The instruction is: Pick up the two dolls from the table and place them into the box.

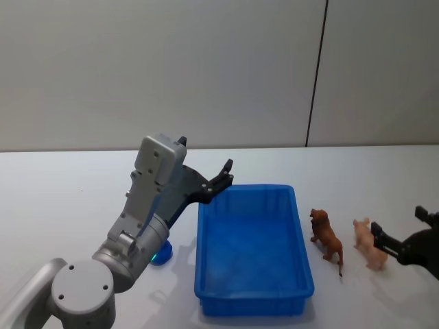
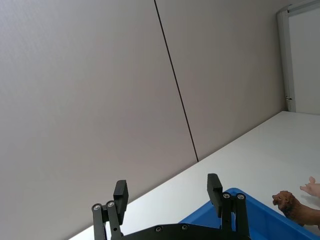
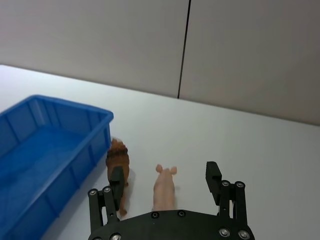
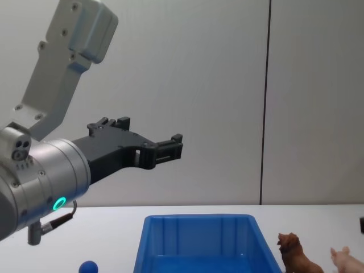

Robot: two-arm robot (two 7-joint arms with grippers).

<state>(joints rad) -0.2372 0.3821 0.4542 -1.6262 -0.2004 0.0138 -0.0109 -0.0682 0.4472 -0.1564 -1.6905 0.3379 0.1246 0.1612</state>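
Note:
The blue box (image 1: 204,241) sits on the white table (image 1: 62,199) in front of me. To its right stand the two dolls: a brown lion (image 1: 326,240) and, just beyond it, a pale pink pig (image 1: 370,245). My right gripper (image 1: 399,223) is low at the table's right side, open. In the right wrist view the pig (image 3: 164,187) lies between my right gripper's (image 3: 165,177) jaws, with the lion (image 3: 118,159) just outside one finger. My left gripper (image 1: 226,175) hangs open and empty above the box's far left corner.
A small blue round-topped piece (image 1: 162,255) rests on the table left of the box, under my left arm. A grey wall with a dark vertical seam (image 1: 315,75) runs behind the table. Open tabletop stretches at the far left and far right.

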